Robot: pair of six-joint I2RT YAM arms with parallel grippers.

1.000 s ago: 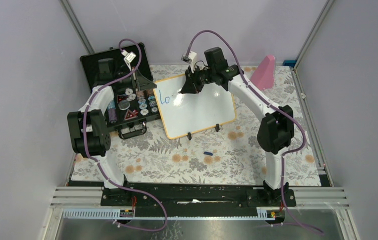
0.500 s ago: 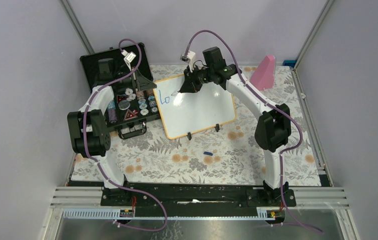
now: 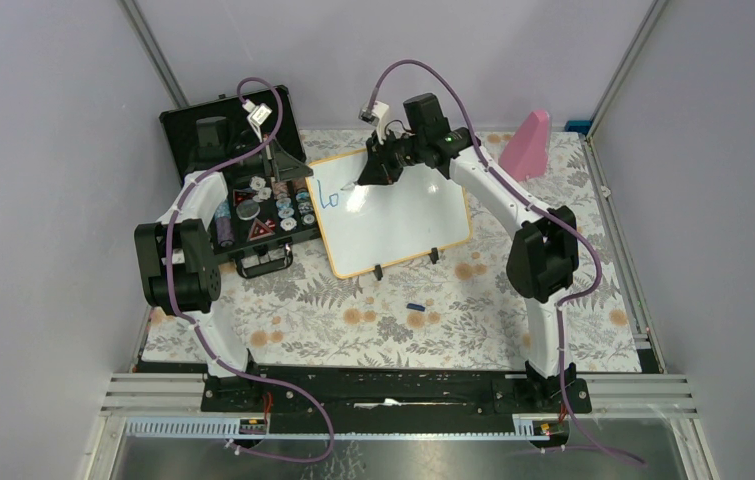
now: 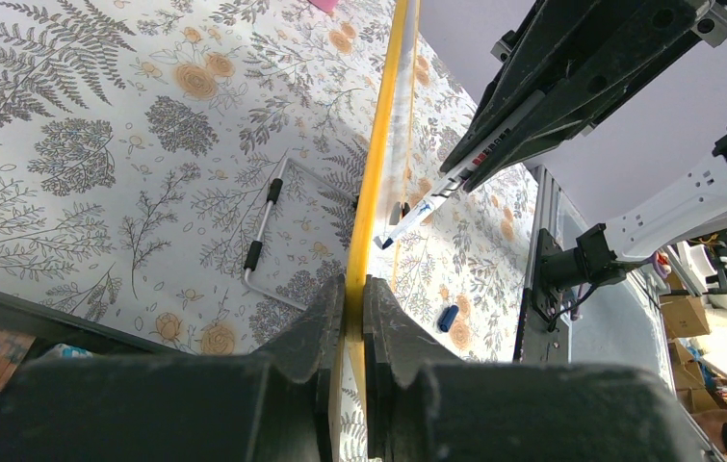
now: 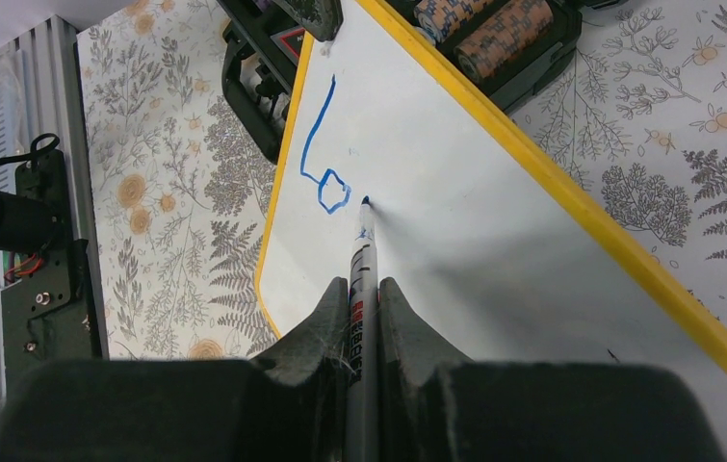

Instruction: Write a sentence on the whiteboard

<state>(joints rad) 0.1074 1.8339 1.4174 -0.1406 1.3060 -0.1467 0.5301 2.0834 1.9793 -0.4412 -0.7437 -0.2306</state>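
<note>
The whiteboard [image 3: 403, 225], white with an orange-yellow rim, stands tilted on two black feet at the table's middle back. Blue marker letters "Lo" [image 3: 327, 195] sit at its upper left; they also show in the right wrist view [image 5: 325, 159]. My right gripper [image 3: 371, 172] is shut on a marker [image 5: 361, 250], whose tip touches the board [image 5: 494, 221] just right of the "o". My left gripper [image 3: 298, 172] is shut on the board's left rim, which is seen edge-on [image 4: 371, 183] between its fingertips [image 4: 354, 289]. The marker also shows in the left wrist view [image 4: 436, 197].
A black foam-lined poker chip case [image 3: 243, 190] lies open left of the board, under my left arm. A pink wedge [image 3: 527, 145] stands at the back right. A small blue cap [image 3: 415, 306] lies on the floral cloth in front of the board.
My right gripper and marker have shifted slightly left and back along the board. The writing still reads "Lo". The left arm has not moved.
</note>
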